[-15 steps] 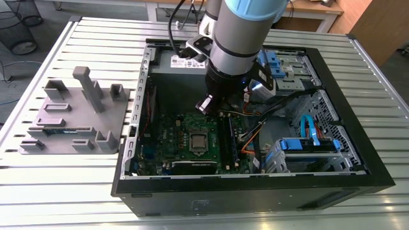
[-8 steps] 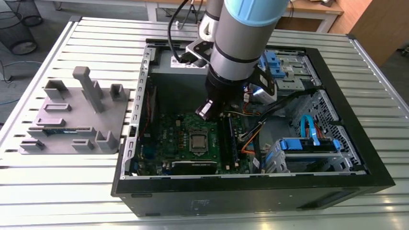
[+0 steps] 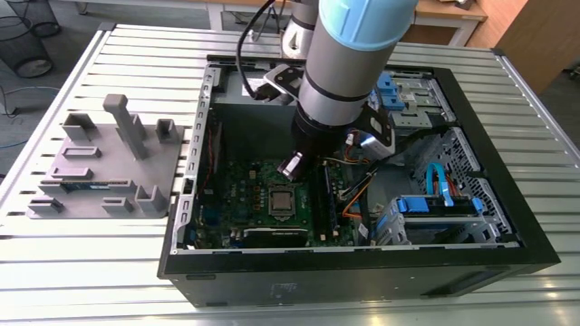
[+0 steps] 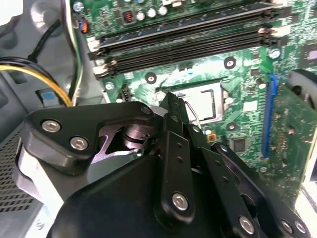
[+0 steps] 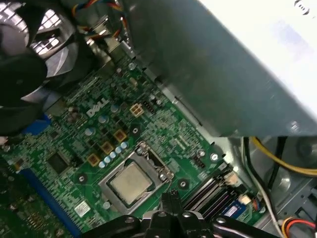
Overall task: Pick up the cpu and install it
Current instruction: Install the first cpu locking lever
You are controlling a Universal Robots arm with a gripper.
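Gripper: the gripper (image 5: 169, 199) hangs low inside the open case, just above the motherboard (image 5: 74, 144) and beside the socket, touching nothing.
Fingers: pressed together into one narrow black tip, with nothing pinched between them.
Cpu: the cpu (image 5: 130, 182) lies flat in the socket's metal frame (image 5: 148, 157), its shiny silver-grey top facing up. In the first wrist view it sits just beyond the fingertip.
Cpu axis: it is square, so neither side is longer. Its edges run parallel to the frame and, in the exterior view, roughly along the case walls.
Memory slots: the long black memory slots (image 4: 188, 44) run beside the socket.
Grey metal box: a grey metal box (image 5: 223, 64) stands past the board's far edge.
Case: the black computer case (image 3: 363, 272) lies open on the slatted table (image 3: 91, 272).
Fixture: a grey fixture (image 3: 100, 170) sits at the exterior view's left, well apart from the case's inside.
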